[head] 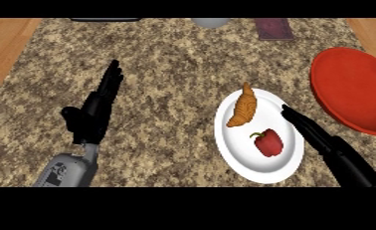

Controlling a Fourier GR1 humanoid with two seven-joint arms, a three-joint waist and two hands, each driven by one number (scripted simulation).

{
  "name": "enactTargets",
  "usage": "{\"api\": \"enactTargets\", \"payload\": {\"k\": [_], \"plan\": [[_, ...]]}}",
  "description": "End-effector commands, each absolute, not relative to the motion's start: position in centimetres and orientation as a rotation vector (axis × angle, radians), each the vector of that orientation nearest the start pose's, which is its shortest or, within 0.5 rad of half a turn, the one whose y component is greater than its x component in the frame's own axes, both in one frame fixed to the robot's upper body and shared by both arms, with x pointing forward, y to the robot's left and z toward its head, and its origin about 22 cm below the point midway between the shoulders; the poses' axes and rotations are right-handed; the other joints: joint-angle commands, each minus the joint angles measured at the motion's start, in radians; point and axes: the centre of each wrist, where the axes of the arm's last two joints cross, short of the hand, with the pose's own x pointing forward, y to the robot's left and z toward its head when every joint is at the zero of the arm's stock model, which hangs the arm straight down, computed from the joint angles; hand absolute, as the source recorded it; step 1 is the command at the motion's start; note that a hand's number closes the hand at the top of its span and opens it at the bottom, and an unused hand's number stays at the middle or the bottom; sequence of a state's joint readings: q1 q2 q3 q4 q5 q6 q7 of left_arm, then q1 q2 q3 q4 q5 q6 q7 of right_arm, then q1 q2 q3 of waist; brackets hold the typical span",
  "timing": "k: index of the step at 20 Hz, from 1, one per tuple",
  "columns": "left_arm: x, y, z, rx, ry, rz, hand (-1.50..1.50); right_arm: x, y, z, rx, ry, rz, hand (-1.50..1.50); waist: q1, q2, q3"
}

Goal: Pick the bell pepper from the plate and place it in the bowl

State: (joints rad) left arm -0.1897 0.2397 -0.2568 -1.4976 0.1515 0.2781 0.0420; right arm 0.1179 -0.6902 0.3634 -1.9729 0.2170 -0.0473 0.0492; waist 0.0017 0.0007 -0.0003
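Observation:
A red bell pepper [269,142] with a green stem lies on the lower part of a white plate [242,162]. An orange croissant [243,106] lies on the same plate, above the pepper. A large red bowl [346,88] sits at the right edge, just right of the plate. My right hand [321,138] comes in from the lower right with straight fingers reaching over the plate's right rim, close to the pepper and apart from it. My left hand [95,109] rests open at the left, fingers up, holding nothing.
The speckled granite counter [169,74] has wooden strips along its left and right sides. At the far edge stand a grey round object [211,22], a dark maroon flat object [274,29] and a dark flat item [105,19].

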Motion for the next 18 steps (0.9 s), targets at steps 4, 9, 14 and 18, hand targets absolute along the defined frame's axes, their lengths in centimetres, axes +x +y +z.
{"api": "enactTargets", "payload": {"k": [4, 9, 14, 18], "plan": [[28.1, 23.4, 2.9, 0.068, -1.593, -0.11, 0.0, 21.5, -25.8, 6.8, -0.281, -1.585, 0.987, -1.5, 0.001, 0.0, 0.0], [26.9, 21.1, 1.4, 0.071, -1.599, -0.107, 0.0, 19.3, -29.6, 5.4, -0.188, -1.633, 0.925, -1.5, -0.005, -0.001, 0.001], [27.1, 22.7, 2.4, 0.055, -1.594, -0.111, 0.0, 18.1, -27.9, 5.0, -0.127, -1.663, 0.888, -1.5, -0.006, -0.001, 0.0], [28.9, 22.0, 4.2, 0.061, -1.58, -0.114, 0.0, 18.7, -27.0, 3.1, -0.078, -1.646, 0.874, -1.5, -0.007, 0.0, 0.0]]}}
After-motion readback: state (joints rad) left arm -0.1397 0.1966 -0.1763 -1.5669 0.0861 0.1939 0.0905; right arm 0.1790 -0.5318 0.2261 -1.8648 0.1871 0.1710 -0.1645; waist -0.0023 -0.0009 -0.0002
